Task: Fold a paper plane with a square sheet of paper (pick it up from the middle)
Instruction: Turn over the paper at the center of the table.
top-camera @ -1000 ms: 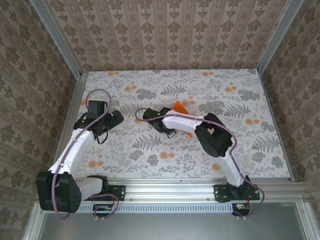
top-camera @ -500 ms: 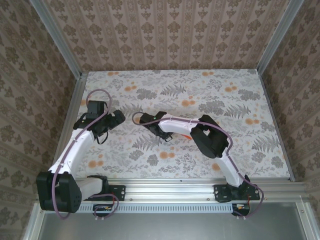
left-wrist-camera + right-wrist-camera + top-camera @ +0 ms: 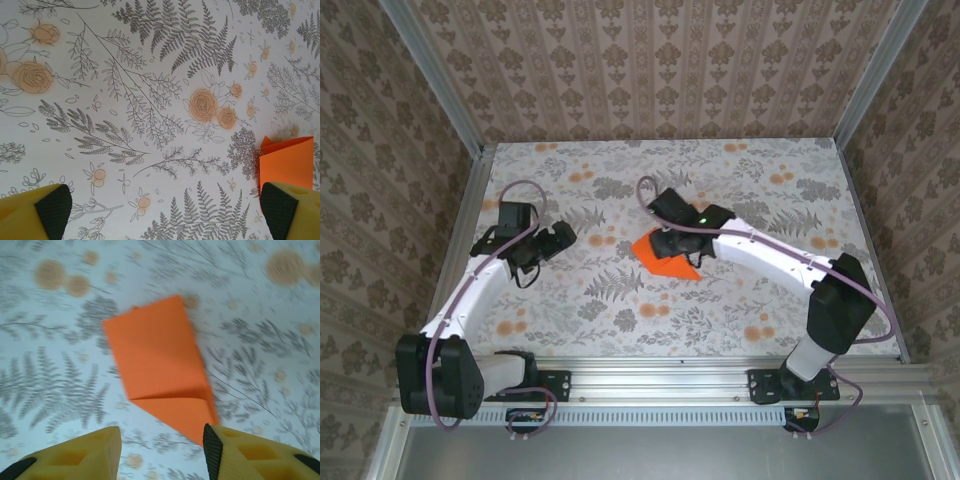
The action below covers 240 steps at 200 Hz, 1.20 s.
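- Tabletop (image 3: pixel 740 300): a flat surface printed with grey ferns and pale-orange flowers, enclosed by walls (image 3: pixel 650 70) of brown patterned paper.
- Folded sheet of bright orange paper (image 3: pixel 658 260): it lies near the middle of the tabletop, just right of centre. The right wrist view shows the folded sheet (image 3: pixel 160 365) with a broad four-sided part at the far end. A crease runs across it, and the near end tapers to a point. This view is somewhat blurred.
- Right pincer (image 3: pixel 670 243): the right arm reaches in from the right side, and its pincer hangs directly over the orange sheet. In its own camera the right pincer (image 3: pixel 160 452) has its two yellow fingers (image 3: pixel 85 452) about half open, with nothing between them. The pointed end of the sheet ends just beside the dark pad of the finger on the right of that view. Whether the two touch cannot be told.
- Left pincer (image 3: pixel 558 238): it sits over bare tabletop to the left, well apart from the sheet. In its own camera the left pincer (image 3: pixel 165 210) is spread wide, one dark-padded yellow finger (image 3: pixel 50 207) at each lower corner, and it grips nothing. The orange sheet (image 3: pixel 287 162) appears at the right edge of this view, just above the finger on that side.
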Tool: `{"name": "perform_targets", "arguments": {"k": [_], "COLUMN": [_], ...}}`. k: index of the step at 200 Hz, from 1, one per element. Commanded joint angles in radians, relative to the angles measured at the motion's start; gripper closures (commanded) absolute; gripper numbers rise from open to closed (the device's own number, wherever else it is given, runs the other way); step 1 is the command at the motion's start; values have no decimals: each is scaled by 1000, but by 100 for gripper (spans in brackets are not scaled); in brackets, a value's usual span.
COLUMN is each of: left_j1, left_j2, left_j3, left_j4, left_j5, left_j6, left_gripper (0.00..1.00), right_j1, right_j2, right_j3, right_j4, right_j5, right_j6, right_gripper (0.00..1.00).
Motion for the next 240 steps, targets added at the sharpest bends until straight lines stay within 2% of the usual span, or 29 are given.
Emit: {"name": "perform_targets", "arguments": {"k": [1,22,52,91,140,186,240], "left_j1": [-17,-40,-67,-92,-123,-146,-186], "left_j2": [11,22,47,76,103,136,135], "left_j3": [-18,-24,-21,-8,14,32,7], "left_j4": [35,47,57,62,61,69,99], "left_j5": [41,41,40,37,29,29,35], "left_j6": [-4,-13,-21,-26,-15,-19,-47], "left_gripper": [0,0,0,0,0,0,0], "right_j1": [-97,-140,-151,-161,-180,-209,-216], "right_j2": [6,30,90,175,245,287,272], "right_j3": [-95,-116,-110,-79,-62,-75,-129], "right_j4": [23,13,-16,-17,17,36,58], "right_j5": [-162,-223,-217,-208,-213,-293,-424], "right_j6": [-10,-82,-158,-167,-129,-90,38], "right_gripper": [54,54,54,59,67,78,80]}}
